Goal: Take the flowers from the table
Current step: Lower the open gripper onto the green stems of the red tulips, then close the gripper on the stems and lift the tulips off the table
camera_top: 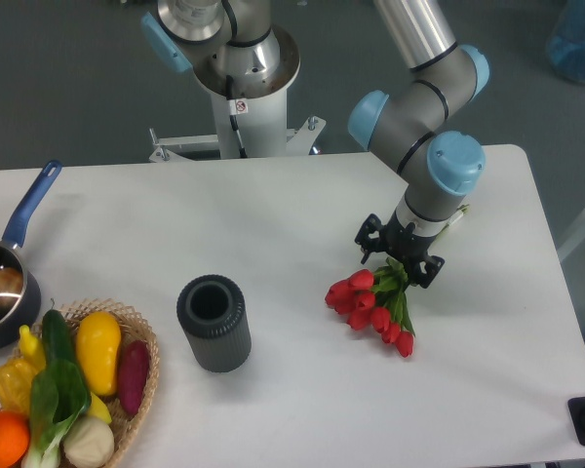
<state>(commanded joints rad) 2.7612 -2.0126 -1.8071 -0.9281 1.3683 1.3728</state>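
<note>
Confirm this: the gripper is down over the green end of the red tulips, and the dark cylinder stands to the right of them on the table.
Wrong side. In the camera view the dark cylinder stands left of the flowers, not right. The gripper is indeed down over their green end, on the table.

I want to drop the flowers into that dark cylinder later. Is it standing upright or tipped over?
Upright. The dark cylinder stands on the table with its round opening facing up, left of the flowers.

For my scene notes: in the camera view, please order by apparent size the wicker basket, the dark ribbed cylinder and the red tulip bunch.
1. Wicker basket, partly cut off by the frame.
2. Dark ribbed cylinder.
3. Red tulip bunch; close to the cylinder, so this order is unsure.
</note>
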